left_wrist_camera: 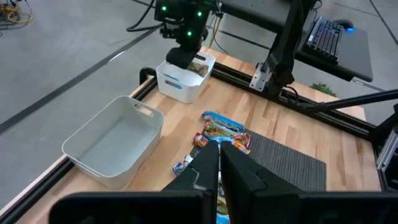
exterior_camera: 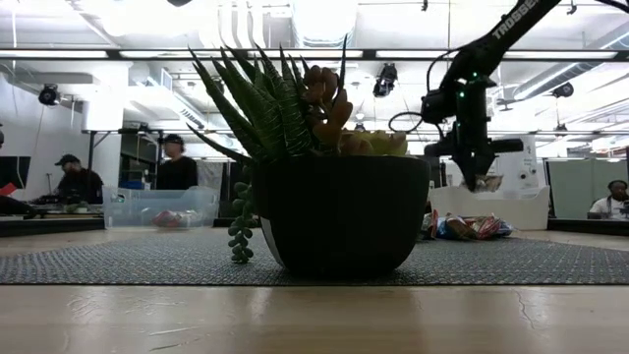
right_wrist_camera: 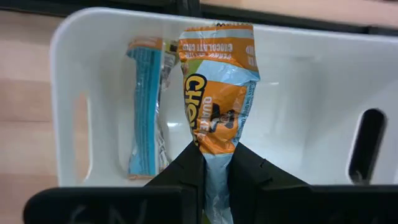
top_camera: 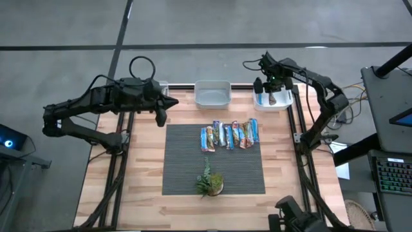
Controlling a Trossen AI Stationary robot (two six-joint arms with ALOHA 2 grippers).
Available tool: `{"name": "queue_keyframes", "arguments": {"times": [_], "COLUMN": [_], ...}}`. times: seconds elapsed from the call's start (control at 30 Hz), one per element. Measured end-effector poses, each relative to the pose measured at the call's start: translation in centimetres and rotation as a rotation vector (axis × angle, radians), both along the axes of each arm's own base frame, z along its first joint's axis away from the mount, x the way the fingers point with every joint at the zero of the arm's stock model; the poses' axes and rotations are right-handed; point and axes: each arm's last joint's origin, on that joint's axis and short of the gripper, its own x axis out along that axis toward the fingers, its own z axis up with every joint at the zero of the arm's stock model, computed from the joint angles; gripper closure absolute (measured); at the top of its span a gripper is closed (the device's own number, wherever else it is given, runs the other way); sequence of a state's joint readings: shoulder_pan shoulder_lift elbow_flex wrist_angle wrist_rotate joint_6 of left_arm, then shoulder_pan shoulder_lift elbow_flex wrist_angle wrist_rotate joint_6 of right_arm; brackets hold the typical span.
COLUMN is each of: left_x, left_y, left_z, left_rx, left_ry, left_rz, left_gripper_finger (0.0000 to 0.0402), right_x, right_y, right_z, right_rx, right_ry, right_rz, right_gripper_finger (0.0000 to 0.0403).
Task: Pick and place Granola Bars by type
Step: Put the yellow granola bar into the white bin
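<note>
Wooden table carried a dark ribbed mat at its middle; all places below taken from that mat.

Left arm waited off the mat's far left corner, left gripper with fingers pressed together, holding nothing.

Right arm reached over the far right corner. Right gripper hung above the right-hand white bin, which sat just beyond that corner. Its fingers were pinched on one end of an orange-and-blue granola bar; the bar stuck out past the fingertips over the bin's inside. A second bar, blue-wrapped, lay flat on the bin floor, just beside the held one.

Empty white bin stood beyond the mat's far edge, near its middle.

Row of granola bars lay side by side on the mat's far half, well apart from both grippers.

Potted succulent sat on the mat's near edge.
</note>
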State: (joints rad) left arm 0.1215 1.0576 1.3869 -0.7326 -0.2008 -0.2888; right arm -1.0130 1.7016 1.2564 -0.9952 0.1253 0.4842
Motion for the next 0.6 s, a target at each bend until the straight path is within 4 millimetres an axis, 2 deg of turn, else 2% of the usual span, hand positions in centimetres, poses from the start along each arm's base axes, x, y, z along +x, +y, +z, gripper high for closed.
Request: {"name": "queue_keyframes", "arguments": {"times": [0.23, 0.6], "left_x": [0.0, 0.0], "left_y": [0.0, 0.0], "left_z": [0.0, 0.1], "left_rx": [-0.008, -0.023], "left_ry": [-0.003, -0.017], "left_rz": [0.004, 0.010], "left_gripper_finger": [0.0401, 0.0401], "right_x": [-0.2, 0.1], "right_y": [0.3, -0.1], "right_z": [-1.1, -1.2], "right_rx": [0.006, -0.040], "right_ry": [0.002, -0.038], "right_rz": [-0.017, -0.034], "right_gripper_finger": [0.0365, 0.0365]}}
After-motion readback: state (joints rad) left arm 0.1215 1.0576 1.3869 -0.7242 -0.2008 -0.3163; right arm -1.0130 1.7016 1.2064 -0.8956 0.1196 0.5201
